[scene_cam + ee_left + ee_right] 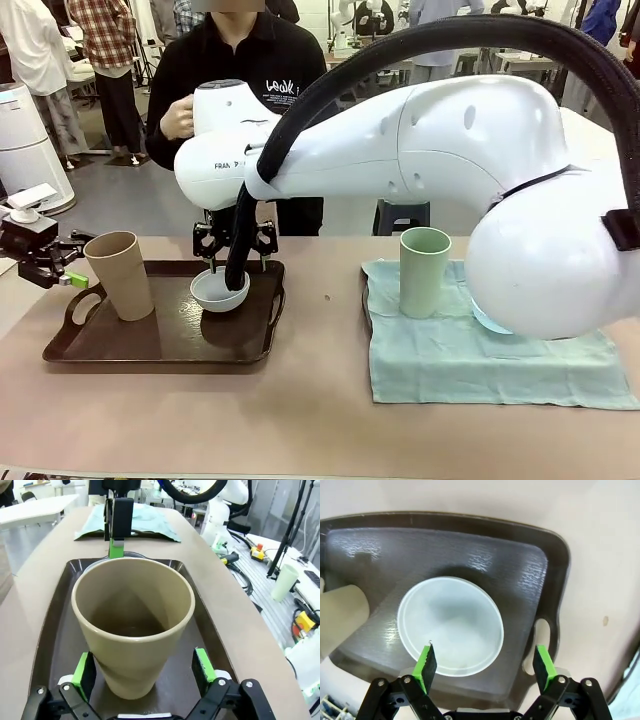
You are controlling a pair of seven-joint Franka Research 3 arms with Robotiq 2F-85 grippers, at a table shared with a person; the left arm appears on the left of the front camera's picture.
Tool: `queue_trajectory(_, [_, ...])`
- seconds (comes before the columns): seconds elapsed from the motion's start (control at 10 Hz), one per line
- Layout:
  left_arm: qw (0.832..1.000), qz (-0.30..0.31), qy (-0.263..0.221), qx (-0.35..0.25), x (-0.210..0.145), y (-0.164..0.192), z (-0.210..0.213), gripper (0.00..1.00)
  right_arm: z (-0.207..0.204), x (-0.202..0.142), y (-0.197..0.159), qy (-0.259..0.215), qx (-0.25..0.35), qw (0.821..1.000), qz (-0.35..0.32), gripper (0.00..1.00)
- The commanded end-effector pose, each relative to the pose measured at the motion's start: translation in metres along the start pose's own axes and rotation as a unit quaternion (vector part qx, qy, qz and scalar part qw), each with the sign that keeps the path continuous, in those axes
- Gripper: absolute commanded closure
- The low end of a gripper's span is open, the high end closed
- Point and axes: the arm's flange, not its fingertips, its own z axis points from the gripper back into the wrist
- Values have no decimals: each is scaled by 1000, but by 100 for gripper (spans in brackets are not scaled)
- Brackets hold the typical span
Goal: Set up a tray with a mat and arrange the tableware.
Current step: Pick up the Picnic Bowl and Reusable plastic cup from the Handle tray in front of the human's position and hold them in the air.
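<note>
A dark brown tray (pixel 160 345) lies at the table's left. On it stand a beige tumbler (pixel 118 275) and a white bowl (pixel 220 290). My left gripper (pixel 82 260) is open at the tray's left end, its green pads (pixel 82 669) just short of the beige tumbler (pixel 132 625), not yet around it. Just above the white bowl (pixel 450 625) my right gripper (pixel 485 662) hangs open, one fingertip over the rim and the other outside it. To the right, a pale green mat (pixel 480 355) lies on the table and carries a pale green tumbler (pixel 424 270). A light blue bowl (pixel 488 320) peeks from behind my right arm.
A person in a black top stands at the far edge behind the tray, one hand raised to the chest. My right arm's bulky elbow hangs over the mat's right half. Bare tabletop lies between the tray and the mat and along the front edge.
</note>
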Motion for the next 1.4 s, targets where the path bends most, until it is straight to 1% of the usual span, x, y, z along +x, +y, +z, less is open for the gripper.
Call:
queue_trajectory(0.0, [1000,-27,-2,0,3,0,-1,0,-5,9,8,-17,10,999,33,0])
queue_trajectory(0.2, [999,-36,1,16,-2,7,-7,0,-19,10,10,-11,18,998,52,0])
queue_trajectory(0.4, [998,-40,14,38,0,11,-15,0,-28,10,9,-4,19,998,54,0])
queue_trajectory(0.6, [997,-51,15,54,-4,15,-20,0,-35,9,7,4,13,999,43,0])
queue_trajectory(0.8, [997,-57,8,52,-7,20,-31,0,-39,8,4,8,11,999,35,0])
queue_trajectory(1.0, [998,-43,7,34,-10,24,-41,0,-43,8,0,13,15,999,30,0])
queue_trajectory(1.3, [999,-37,4,25,-8,30,-57,0,-48,5,-7,15,21,999,20,0])
